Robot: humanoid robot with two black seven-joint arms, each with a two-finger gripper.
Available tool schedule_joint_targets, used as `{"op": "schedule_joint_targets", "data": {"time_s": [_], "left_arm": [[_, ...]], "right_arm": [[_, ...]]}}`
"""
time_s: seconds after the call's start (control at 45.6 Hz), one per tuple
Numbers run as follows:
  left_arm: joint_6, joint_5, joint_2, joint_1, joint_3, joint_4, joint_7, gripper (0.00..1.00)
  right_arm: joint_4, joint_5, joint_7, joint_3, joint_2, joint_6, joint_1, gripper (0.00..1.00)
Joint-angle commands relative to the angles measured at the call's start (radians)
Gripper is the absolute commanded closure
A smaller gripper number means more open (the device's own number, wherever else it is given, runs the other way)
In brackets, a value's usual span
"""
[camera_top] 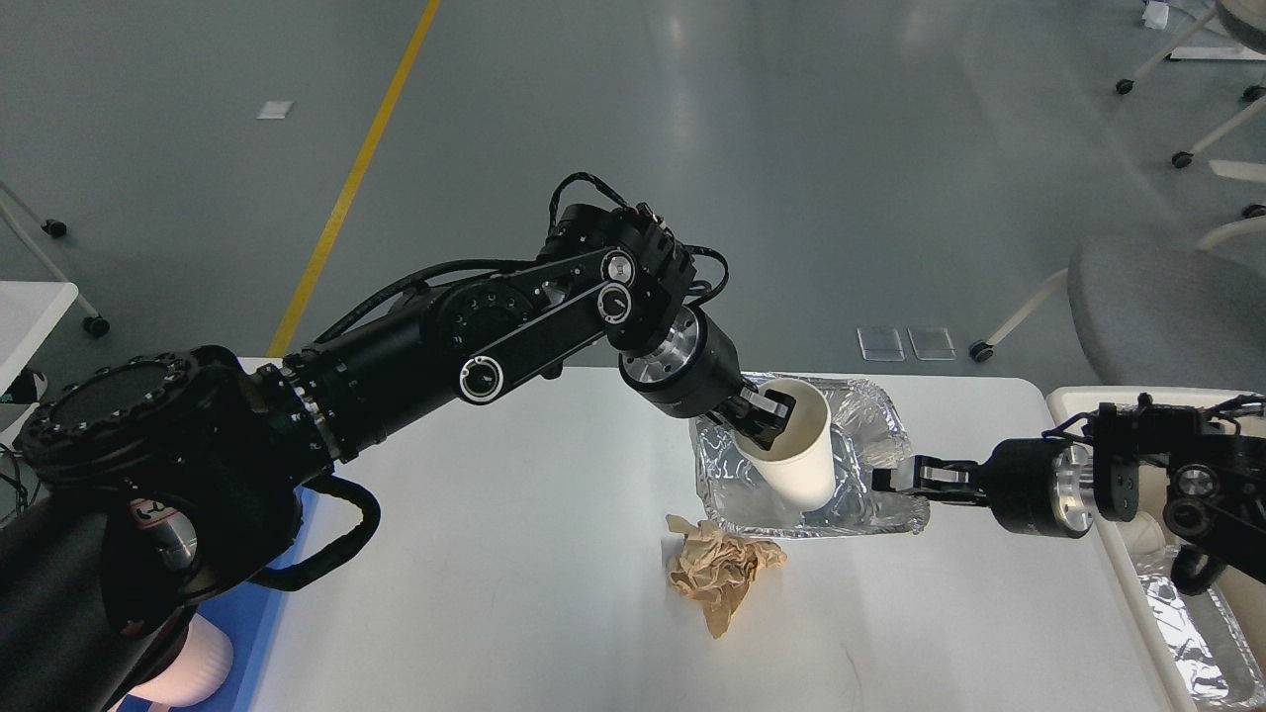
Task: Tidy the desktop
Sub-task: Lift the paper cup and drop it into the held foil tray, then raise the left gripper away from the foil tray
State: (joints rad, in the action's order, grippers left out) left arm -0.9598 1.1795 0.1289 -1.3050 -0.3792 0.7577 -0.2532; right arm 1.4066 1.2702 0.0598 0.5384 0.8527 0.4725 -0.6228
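The surface (495, 554) is the broad white matte top with rounded corners that fills the lower part of my view, and most of what needs tidying sits toward its far right corner. There a crinkled foil tray (870, 435), thin and shiny with a rolled rim, is held up above it; my right tool (883, 482) is clamped on the tray's right rim, holding it steady. My left tool (764, 415) pinches the lip of a white paper cup (796, 460), one finger inside the mouth and one outside, with the cup tilted and its base down inside the tray. To do this well I judge I should lower until the cup's base rests on the foil floor, then let go gently, since the light tapered paper could tip or roll (the foil would dent under any push). Just in front of the tray lies a crumpled brown paper wad (720, 574), soft and creased. A cream bin (1088, 400) stands off the right edge.
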Motion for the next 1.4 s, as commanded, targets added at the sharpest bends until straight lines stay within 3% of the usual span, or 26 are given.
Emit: {"op": "schedule_joint_targets", "data": {"time_s": [0.0, 0.439, 0.548, 0.592, 0.658, 0.724, 0.768, 0.855, 1.162, 1.382], "left_arm": [[0.0, 0.0, 0.005, 0.001, 0.0, -0.031, 0.0, 1.0], [0.044, -0.001, 0.031, -0.008, 0.0, -0.101, 0.006, 1.0], [0.058, -0.003, 0.037, -0.011, 0.0, -0.113, 0.006, 0.94], [0.059, -0.006, 0.037, -0.011, 0.0, -0.113, 0.006, 0.85], [0.076, -0.015, 0.041, -0.011, -0.001, -0.115, 0.011, 0.54], [0.099, -0.02, 0.04, -0.014, -0.001, -0.115, 0.008, 0.48], [0.104, -0.021, 0.038, -0.014, -0.004, -0.115, 0.005, 0.38], [0.096, -0.038, 0.034, -0.019, -0.007, -0.115, 0.002, 0.02], [0.099, -0.112, 0.021, -0.056, -0.017, -0.115, -0.001, 0.01], [0.108, -0.198, -0.064, -0.12, -0.032, -0.115, 0.0, 0.01]], "right_arm": [[0.002, 0.0, 0.0, 0.0, -0.001, 0.0, 0.0, 1.0], [0.011, -0.002, 0.002, 0.0, 0.0, 0.0, 0.005, 1.0], [0.011, -0.002, 0.002, 0.0, -0.001, 0.0, 0.005, 1.0], [0.012, -0.002, 0.002, 0.0, -0.001, 0.0, 0.005, 1.0], [0.012, -0.002, 0.002, 0.0, 0.0, 0.0, 0.006, 1.0], [0.017, -0.002, 0.002, 0.0, 0.0, 0.0, 0.006, 1.0], [0.021, -0.002, 0.002, 0.0, 0.0, 0.0, 0.008, 1.0], [0.026, -0.002, 0.003, 0.0, 0.002, 0.005, 0.009, 1.0], [0.046, -0.003, 0.005, 0.002, 0.009, 0.009, 0.021, 1.0], [0.063, -0.005, 0.008, 0.002, 0.012, 0.009, 0.026, 1.0]]}}
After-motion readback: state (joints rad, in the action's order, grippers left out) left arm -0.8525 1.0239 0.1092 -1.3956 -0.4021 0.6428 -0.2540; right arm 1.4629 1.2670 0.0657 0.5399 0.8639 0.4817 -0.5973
